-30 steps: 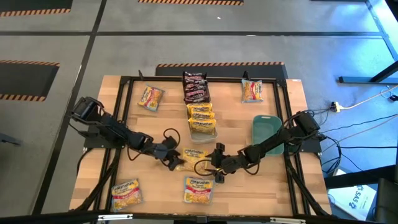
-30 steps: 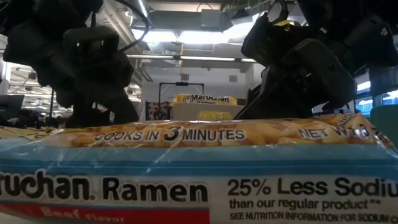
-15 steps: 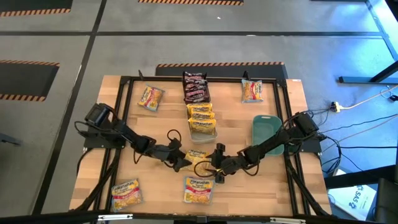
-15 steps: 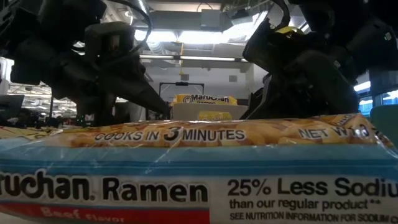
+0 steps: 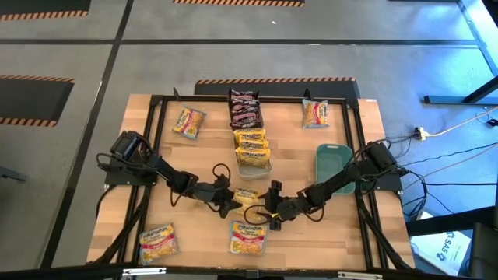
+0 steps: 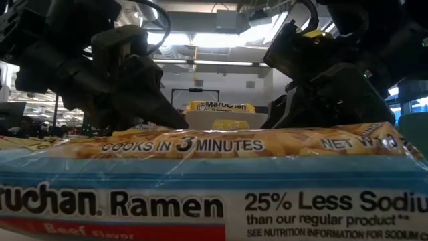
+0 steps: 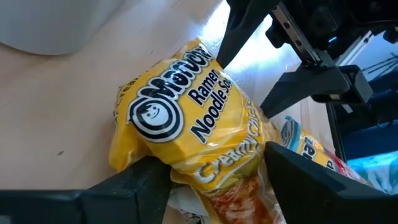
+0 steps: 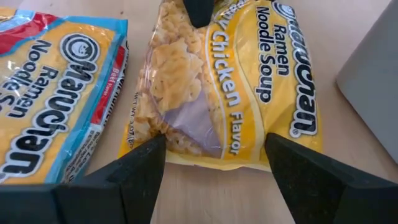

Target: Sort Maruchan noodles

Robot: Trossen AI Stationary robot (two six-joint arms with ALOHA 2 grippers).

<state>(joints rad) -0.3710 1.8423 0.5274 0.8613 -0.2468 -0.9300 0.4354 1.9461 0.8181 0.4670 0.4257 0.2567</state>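
Two grippers meet over one yellow chicken packet (image 5: 247,195) at the bench's (image 5: 296,155) near middle. We record the left gripper (image 5: 226,204) with fingers (image 7: 134,180) spread about the packet's width, straddling its end and touching the wrapper. The right gripper (image 5: 271,215) faces it from the other side, fingers (image 8: 140,165) wide apart, with the packet's edge just ahead of them and nothing gripped. Just beside it, nearer the front edge, lies a blue-banded beef packet (image 5: 248,237); another packet (image 5: 157,242) lies at the front left.

Farther back we note a clear bin (image 5: 254,159) with yellow packets, then dark packets (image 5: 244,109), and single packets at the rear left (image 5: 188,122) and rear right (image 5: 315,113). A teal bin (image 5: 331,165) stands right.

Against the frame one second ago, the left gripper has advanced onto the packet.
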